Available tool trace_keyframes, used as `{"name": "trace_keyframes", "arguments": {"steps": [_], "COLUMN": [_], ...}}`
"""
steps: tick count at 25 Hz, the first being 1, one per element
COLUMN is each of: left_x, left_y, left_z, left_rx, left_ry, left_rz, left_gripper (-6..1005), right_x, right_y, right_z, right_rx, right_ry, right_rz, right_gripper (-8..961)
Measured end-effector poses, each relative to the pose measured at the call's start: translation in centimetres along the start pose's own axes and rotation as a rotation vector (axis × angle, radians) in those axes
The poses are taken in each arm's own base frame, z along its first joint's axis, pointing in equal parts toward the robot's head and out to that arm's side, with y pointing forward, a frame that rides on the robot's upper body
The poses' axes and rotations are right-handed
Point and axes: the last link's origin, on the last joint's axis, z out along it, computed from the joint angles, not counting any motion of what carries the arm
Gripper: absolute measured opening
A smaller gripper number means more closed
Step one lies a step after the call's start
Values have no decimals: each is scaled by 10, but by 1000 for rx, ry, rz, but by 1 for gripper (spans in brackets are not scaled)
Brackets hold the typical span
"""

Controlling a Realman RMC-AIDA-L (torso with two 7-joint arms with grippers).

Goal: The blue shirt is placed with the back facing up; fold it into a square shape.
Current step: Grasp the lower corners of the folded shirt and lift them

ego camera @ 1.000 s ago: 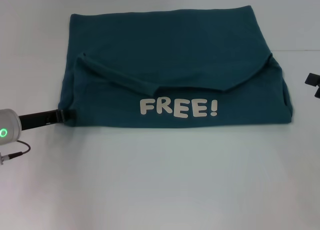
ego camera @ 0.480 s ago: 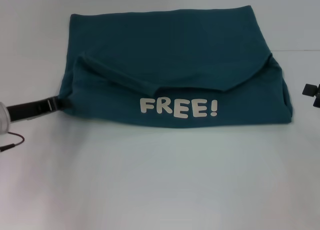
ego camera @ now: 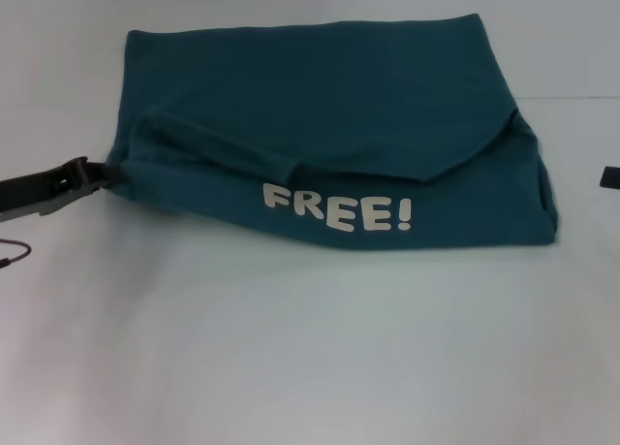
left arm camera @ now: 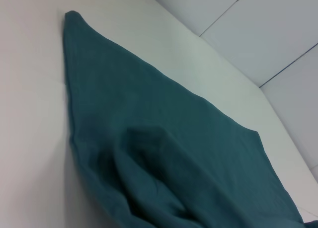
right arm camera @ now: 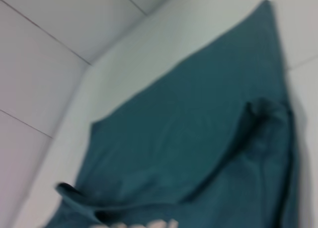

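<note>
We are looking at a large dark teal-blue short-sleeved T-shirt of soft fabric, partly folded on a plain white tabletop, with its near edge turned up so the white block letters "FREE!" are showing on the flap facing us. Our left gripper is reaching in low from the side, its dark fingers clenched on the shirt's near left corner, the cloth bunching and rising just beyond the fingertips. Our right gripper is sitting at the far edge of the head view, well apart from the shirt's right side; we cannot tell whether it is released or clenched. Both wrist views are showing only teal cloth spreading away across the table. We are judging the fold as roughly half made, still wider than it is deep. The risk from here is lopsidedness: with one corner pinched and the opposite side unheld, any pull may drag the whole garment sideways or skew the lettered flap, and soft fabric may slip from a shallow pinch.
</note>
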Motion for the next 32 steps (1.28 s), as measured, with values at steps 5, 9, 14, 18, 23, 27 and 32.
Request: {"name": "trace_keyframes", "arguments": {"steps": [5,9,14,18,23,27,32], "left_x": [5,8,9,9,6,6,4], "left_y": [5,7,7,7,6,8,10], "left_z": [4,6,8,8,8,10,12], "left_rx": [-6,-8,-1,-1,-1,-6,-11], "left_ry": [0,6,12,14,13,11,9], "left_rz": [7,7,2,-6,-12,-13,-11], "left_gripper": [3,2,3,3,3,2,2], "right_x": [-25,-37,-41,-42,-33,-22,-14], "right_y": [1,6,17,24,28,28,26], "right_z": [6,19,40,49,61,74,85], "right_rx": [108,178,224,228,219,231,254], "right_ry": [55,96,137,151,192,236,242], "right_rz": [-59,-90,-79,-59,-29,-29,-48], "right_gripper": [900,900,894,888,881,875,868]}}
